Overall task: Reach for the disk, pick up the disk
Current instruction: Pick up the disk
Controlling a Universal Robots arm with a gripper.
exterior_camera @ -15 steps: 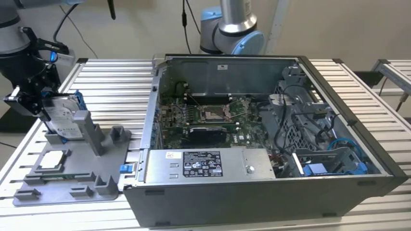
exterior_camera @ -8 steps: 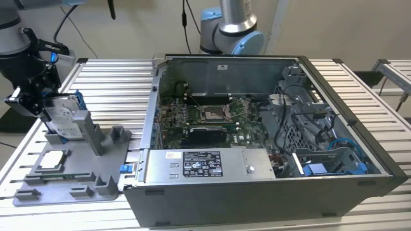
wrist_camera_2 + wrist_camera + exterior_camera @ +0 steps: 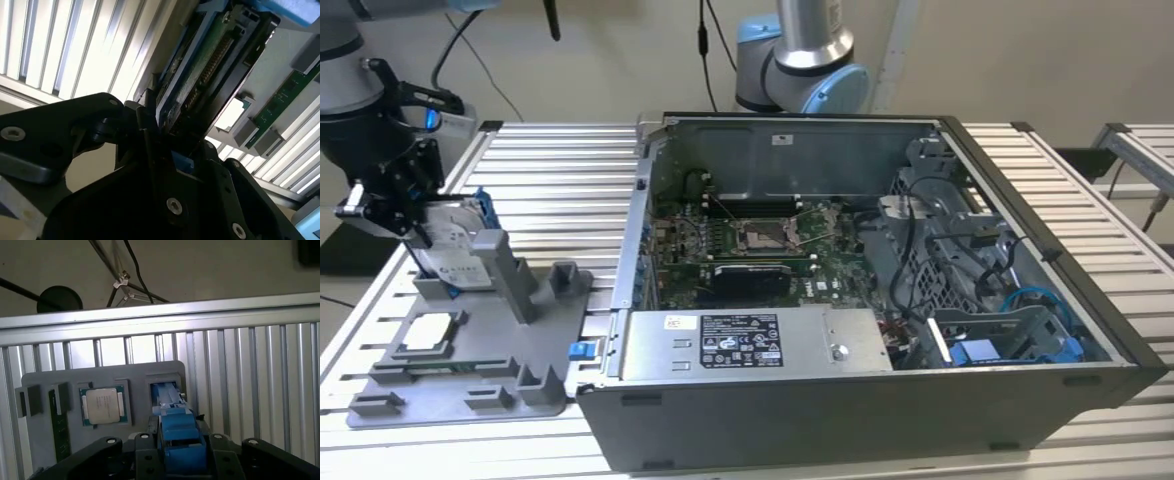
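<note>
1. My claw [image 3: 414,225] sits at the exterior view's left, in the upper half of the frame, hanging from the grey robot arm [image 3: 344,60] that comes down out of the corner there.
2. The flat silver-metal disk [image 3: 451,250] with a white label and a bright blue plastic carrier stands on edge just below the claw. It leans a little, with its lower end at the upright posts of the grey plastic fixture tray [image 3: 467,378].
3. In the second wrist view I see the disk [image 3: 215,60] edge-on, its connector side showing. It runs straight into the claw [image 3: 175,135], with a black finger [image 3: 146,125] against one face and the opposite finger against the other.
4. In the first wrist view the blue carrier of the disk [image 3: 175,420] fills the gap of the claw [image 3: 180,439]. I read the claw as clamped on the disk.
5. On the same tray [image 3: 135,371] a square silver processor chip [image 3: 104,406] lies flat in its pocket, with a thin green memory stick [image 3: 59,430] beside it. In the exterior view the chip [image 3: 427,335] sits lower in the frame than the disk.
6. The tray rests on the slatted aluminium bench [image 3: 560,170]. To the exterior view's right of it stands an open grey metal computer case [image 3: 1014,385], motherboard exposed.
7. A second grey and light-blue robot arm [image 3: 801,50] rises behind the case, at the top centre of the frame.
</note>
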